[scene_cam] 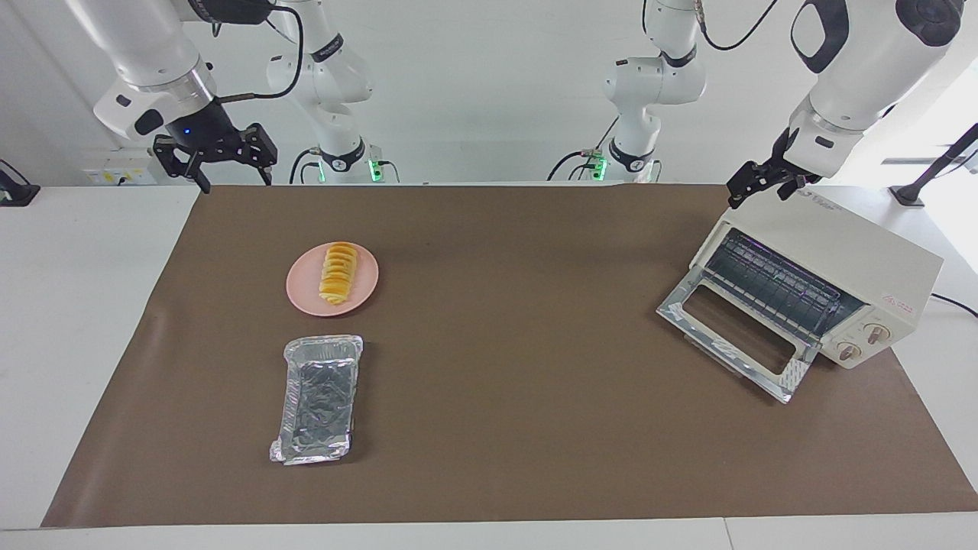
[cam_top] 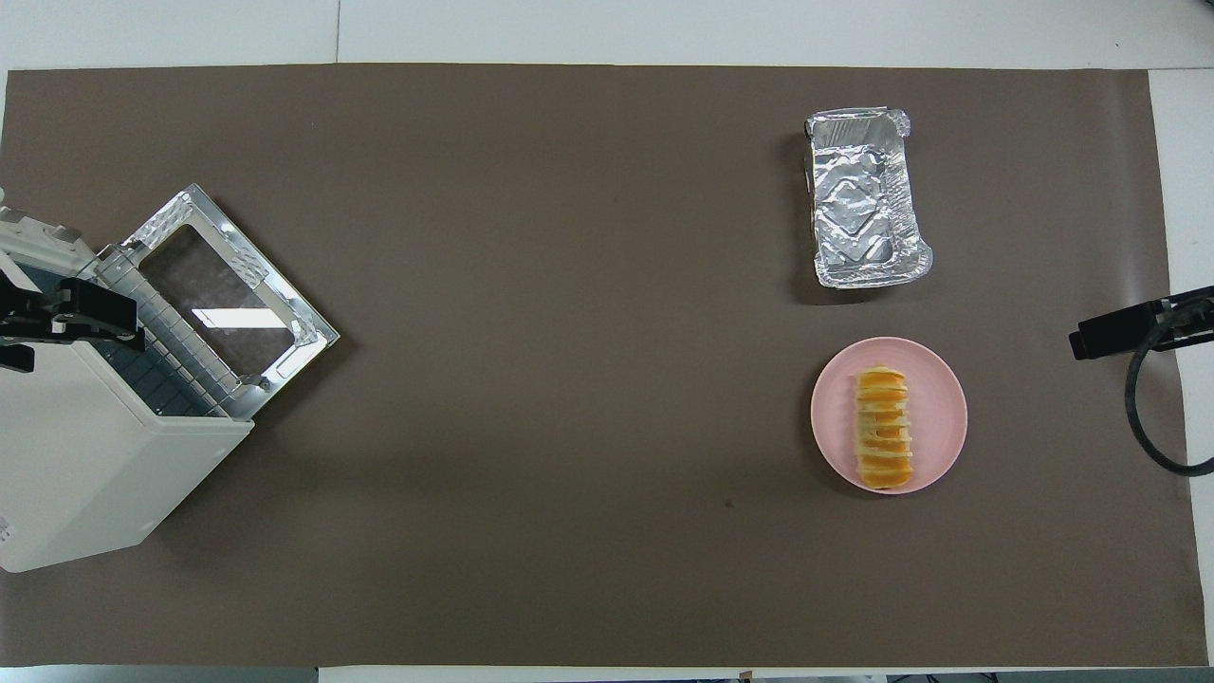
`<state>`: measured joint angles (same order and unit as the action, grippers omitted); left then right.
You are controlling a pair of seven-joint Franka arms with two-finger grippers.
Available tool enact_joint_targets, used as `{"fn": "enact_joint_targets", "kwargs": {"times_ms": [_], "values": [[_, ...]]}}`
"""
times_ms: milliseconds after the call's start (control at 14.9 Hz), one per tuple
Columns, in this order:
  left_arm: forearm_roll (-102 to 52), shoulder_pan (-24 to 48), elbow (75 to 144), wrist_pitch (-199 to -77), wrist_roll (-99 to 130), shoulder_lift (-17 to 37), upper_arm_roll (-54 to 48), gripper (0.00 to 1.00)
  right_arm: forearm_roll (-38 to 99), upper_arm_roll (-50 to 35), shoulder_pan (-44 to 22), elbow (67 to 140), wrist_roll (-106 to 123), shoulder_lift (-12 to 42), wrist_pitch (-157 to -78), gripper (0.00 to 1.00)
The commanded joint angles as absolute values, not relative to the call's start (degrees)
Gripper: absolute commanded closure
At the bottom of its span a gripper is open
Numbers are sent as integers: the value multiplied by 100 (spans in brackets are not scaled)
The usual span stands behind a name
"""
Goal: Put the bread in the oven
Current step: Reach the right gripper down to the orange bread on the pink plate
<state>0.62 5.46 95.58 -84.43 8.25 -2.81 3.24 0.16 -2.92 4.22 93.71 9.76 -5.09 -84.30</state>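
One bread (scene_cam: 338, 282) on plate (scene_cam: 359, 299), oven (scene_cam: 810, 294) open

wall (scene_cam: 489, 114): plain white | bench (scene_cam: 76, 305): white | brown mat (scene_cam: 519, 428): covers most of bench | light: bright, even, daylight toward left arm's end

The bread (scene_cam: 338, 283), a ridged golden loaf, lies flat on a pink plate (scene_cam: 365, 294) toward the right arm's end. The cream oven (scene_cam: 890, 271) stands at the left arm's end, door (scene_cam: 735, 330) dropped open, rack showing.
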Motion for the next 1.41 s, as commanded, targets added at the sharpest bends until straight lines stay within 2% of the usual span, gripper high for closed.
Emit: {"fn": "enact_joint_targets", "kwargs": {"times_ms": [0, 336, 537, 739, 940, 1141, 1343], "values": [[0, 466, 9659, -8385, 773, -413, 290, 0, 62, -352, 519, 9404, 1116, -527, -8403, 0], [0, 466, 9659, -8385, 773, -413, 281, 0, 62, -352, 510, 9518, 1125, -597, -8367, 0], [0, 466, 9659, -8385, 773, -413, 290, 0, 88, -387, 475, 10385, 1134, -1026, -8542, 0], [0, 466, 9659, -8385, 773, -413, 290, 0, 105, -431, 142, 12324, 898, -1948, -9760, 0], [0, 466, 9659, -8385, 773, -413, 290, 0, 105, -439, -394, 13515, 265, -2197, -10746, 0], [0, 466, 9659, -8385, 773, -413, 290, 0, 105, -439, -510, 14472, 158, -1935, -12307, 0], [0, 466, 9659, -8385, 773, -413, 281, 0, 105, -439, -510, 14836, 123, -1076, -13821, 0]]}}
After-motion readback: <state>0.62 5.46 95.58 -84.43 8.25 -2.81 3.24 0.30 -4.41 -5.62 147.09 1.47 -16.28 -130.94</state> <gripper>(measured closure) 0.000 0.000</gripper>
